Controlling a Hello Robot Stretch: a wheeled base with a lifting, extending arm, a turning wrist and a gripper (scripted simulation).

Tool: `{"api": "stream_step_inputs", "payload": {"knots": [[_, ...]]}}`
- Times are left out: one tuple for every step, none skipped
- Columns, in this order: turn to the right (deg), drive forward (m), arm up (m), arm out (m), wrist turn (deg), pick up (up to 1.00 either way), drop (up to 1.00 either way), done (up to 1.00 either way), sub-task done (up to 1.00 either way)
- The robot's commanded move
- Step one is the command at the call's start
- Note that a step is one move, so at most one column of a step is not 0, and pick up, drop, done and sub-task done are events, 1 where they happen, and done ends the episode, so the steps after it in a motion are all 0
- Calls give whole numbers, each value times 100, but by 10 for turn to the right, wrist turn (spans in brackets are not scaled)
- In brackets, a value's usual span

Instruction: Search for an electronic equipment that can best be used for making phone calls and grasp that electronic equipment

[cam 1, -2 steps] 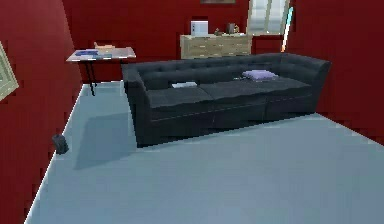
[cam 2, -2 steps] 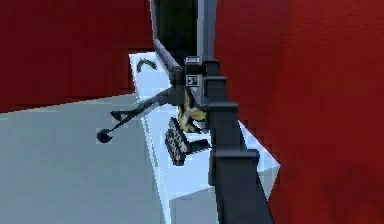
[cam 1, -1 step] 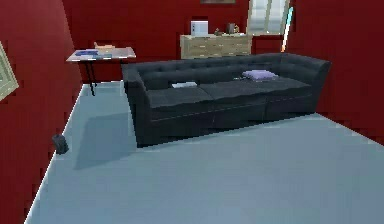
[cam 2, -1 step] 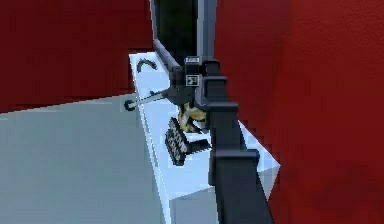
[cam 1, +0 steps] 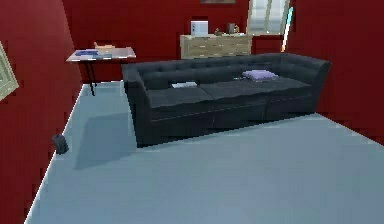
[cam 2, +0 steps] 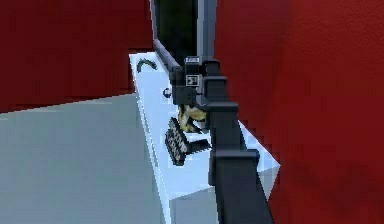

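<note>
Up and left of the gripper (cam 2: 183, 100) and its fingers, a thin dark curved thing (cam 2: 148, 65) lies on the white stand (cam 2: 160, 175), too small to name. Just below the fingers and slightly left, a dark block with pale lettering and an arm sticking out to the right stands on the stand top. Its shape would suit a small sign or an ornament and I cannot tell which, but I judge it the likeliest phone within reach. Above the fingers rises a dark screen (cam 2: 180, 30). A yellowish lump (cam 2: 196, 120) sits at or behind the fingers on the stand, so I cannot tell whether the gripper holds anything or how the fingers are set. Right of them the arm (cam 2: 235, 170) runs down to the picture's bottom edge. Well away from the fingers, a flat grey thing (cam 1: 183, 84) on the sofa (cam 1: 230, 105) is the other candidate. To do this step well, first settle whether the block is the phone. Then bring the fingers squarely above its middle with the wrist turned so they span its narrow side. Descend slowly, because it stands up from the top. Keep clear of the lump to the right and the screen beyond, then lift straight up.
</note>
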Motion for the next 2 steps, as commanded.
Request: {"api": "stream_step_inputs", "payload": {"knots": [[0, 0, -30, 0, 0, 0, 0, 0, 0], [0, 0, 0, 0, 0, 100, 0, 0, 0]]}}
